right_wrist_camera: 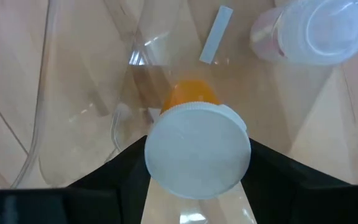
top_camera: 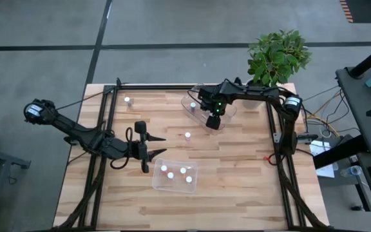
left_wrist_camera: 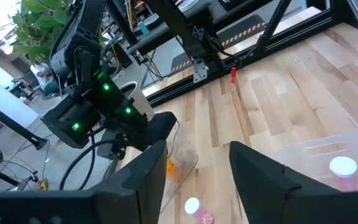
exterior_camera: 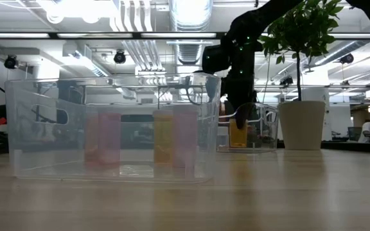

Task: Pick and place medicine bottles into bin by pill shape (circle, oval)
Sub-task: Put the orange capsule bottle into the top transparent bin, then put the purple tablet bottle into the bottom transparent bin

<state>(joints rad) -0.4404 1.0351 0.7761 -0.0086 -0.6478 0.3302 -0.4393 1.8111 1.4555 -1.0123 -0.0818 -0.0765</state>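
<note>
My right gripper (top_camera: 214, 121) reaches down into the far clear bin (top_camera: 203, 111) and is shut on the larger orange bottle (exterior_camera: 238, 136). A pinkish bottle with a white cap (right_wrist_camera: 308, 31) stands on the floor of that same bin. The near clear bin (top_camera: 174, 185) holds four white-capped bottles (top_camera: 183, 171). Two loose bottles stand on the table, one in the middle (top_camera: 187, 136) and one at the far left (top_camera: 127, 100). My left gripper (top_camera: 149, 147) hovers open left of the near bin, with nothing between its fingers. My right gripper pinches the orange bottle by its white cap (right_wrist_camera: 197, 149), one finger on each side of the cap's rim. The fingers come from above, pointing steeply down. The bottle hangs upright below them inside the far bin. Whether its bottom rests on the bin's floor I cannot tell.
A potted plant (top_camera: 277, 57) stands at the table's far right corner, just to the right of the far bin. Black frame rails (top_camera: 108, 122) run along the table's left, right and far sides. Bare wood lies along the near edge (top_camera: 185, 209).
</note>
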